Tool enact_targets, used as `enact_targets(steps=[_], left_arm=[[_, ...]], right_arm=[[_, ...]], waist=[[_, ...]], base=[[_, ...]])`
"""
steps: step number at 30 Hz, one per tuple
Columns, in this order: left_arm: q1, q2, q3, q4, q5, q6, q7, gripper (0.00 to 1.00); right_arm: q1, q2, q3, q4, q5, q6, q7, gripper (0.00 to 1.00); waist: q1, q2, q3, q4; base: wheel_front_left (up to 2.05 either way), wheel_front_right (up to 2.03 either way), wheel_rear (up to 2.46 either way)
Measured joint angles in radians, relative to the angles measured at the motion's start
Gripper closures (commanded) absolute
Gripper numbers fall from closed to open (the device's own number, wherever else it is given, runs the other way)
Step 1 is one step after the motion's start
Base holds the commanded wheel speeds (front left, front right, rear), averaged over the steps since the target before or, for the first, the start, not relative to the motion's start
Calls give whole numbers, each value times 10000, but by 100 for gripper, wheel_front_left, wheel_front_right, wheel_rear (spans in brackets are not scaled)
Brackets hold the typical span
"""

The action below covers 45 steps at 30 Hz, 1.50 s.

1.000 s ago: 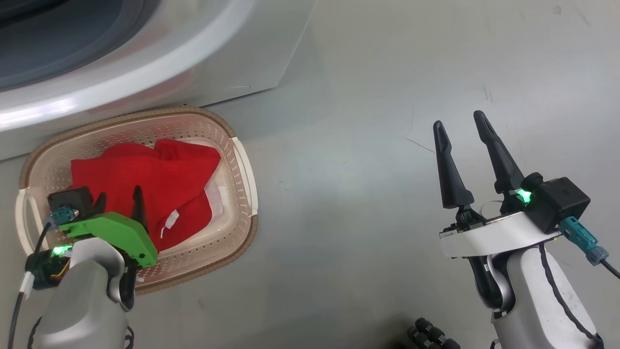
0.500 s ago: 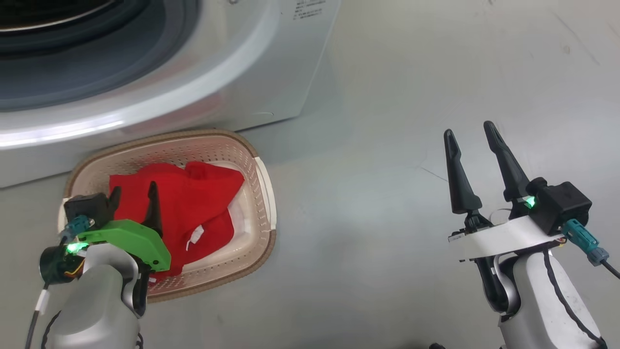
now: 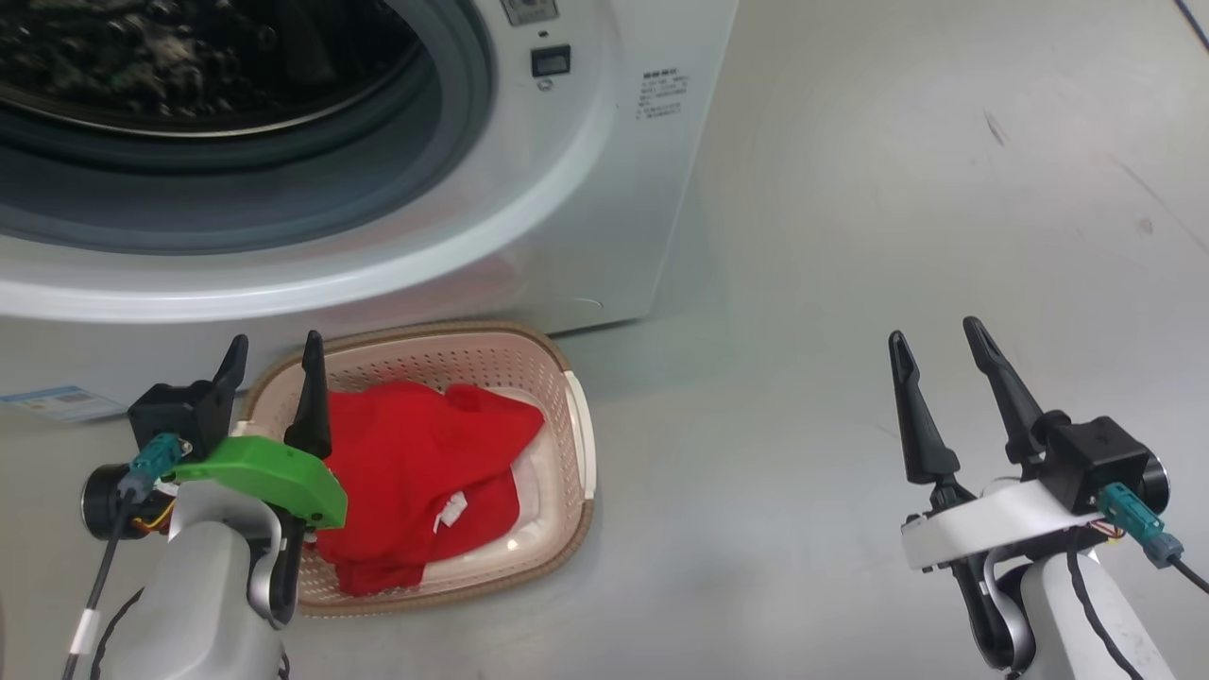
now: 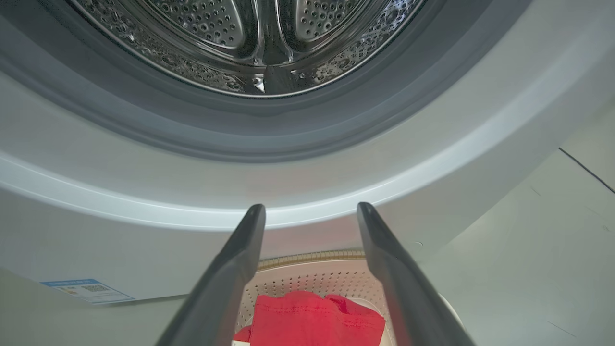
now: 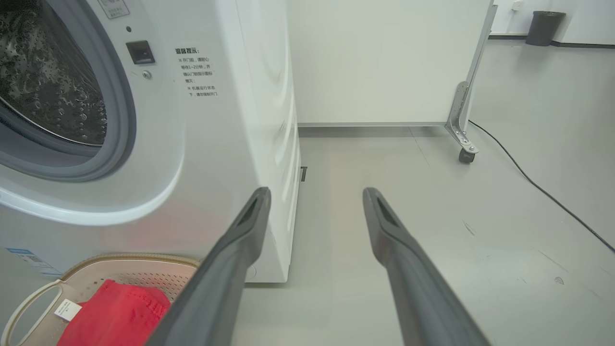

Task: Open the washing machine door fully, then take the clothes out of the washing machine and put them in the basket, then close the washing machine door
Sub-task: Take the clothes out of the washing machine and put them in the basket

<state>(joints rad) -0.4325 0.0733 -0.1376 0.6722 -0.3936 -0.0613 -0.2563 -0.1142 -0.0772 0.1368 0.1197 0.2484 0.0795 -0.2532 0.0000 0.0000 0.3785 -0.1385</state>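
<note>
- While the big white front-loading washing machine [image 3: 604,189] stands with its round mouth uncovered, its grey rubber gasket [image 3: 283,203] and perforated steel drum [image 4: 259,43] are plain to see from here.
- Low on the machine's front panel, toward the robot's left, sits a small blue label sticker [image 3: 57,401].
- Right at the foot of the machine, on the smooth grey floor [image 3: 850,236], rests the small cream plastic basket [image 3: 578,444] with perforated sides, a brown woven-look rim and white handles.
- Bright red soft clothes [image 3: 416,472] lie heaped inside the basket, a small white tag [image 3: 451,510] showing on top and a bit of white cloth [image 3: 534,482] peeping out beneath them on the robot's right side.
- Over the basket's left end hangs the left gripper [image 3: 276,340], mounted behind a bright green bracket [image 3: 274,472]. Its two dark fingers are spread apart with nothing between them, pointing at the machine's front just below the opening.
- Well off to the right, above bare floor, the right gripper [image 3: 933,331] also has its fingers parted and holds nothing.
- Beyond the machine stand a white partition panel [image 5: 384,62] on a caster, a black cable [image 5: 528,178] trailing across the floor, and a dark bin [image 5: 545,26] by the far wall.
</note>
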Motion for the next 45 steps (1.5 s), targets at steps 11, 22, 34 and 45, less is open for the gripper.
enact_targets(steps=[11, 22, 34, 45], left_arm=[[1165, -17, 0, -1822, 794, 343, 0, 0], [2821, -13, -259, -2801, 1139, 568, -2, 0], [4128, -8, -336, -3601, 1137, 759, 0, 0], [4705, 42, -364, -4357, 1141, 928, 117, 0]], right_arm=[[715, -153, -25, 242, -217, -107, 0, 0], [1667, -146, -10, 401, -240, -207, 0, 0], [2356, -157, 4, 337, -313, -449, 12, 0], [2516, -161, 21, 42, -343, -483, 104, 0]], waist=[[-1, 0, -1431, 696], [-1, 0, -2788, 1229], [-1, 0, -3707, 1488], [-1, 0, -3934, 1557]], base=[[0, 0, 0], [0, 0, 0], [0, 0, 0], [0, 0, 0]])
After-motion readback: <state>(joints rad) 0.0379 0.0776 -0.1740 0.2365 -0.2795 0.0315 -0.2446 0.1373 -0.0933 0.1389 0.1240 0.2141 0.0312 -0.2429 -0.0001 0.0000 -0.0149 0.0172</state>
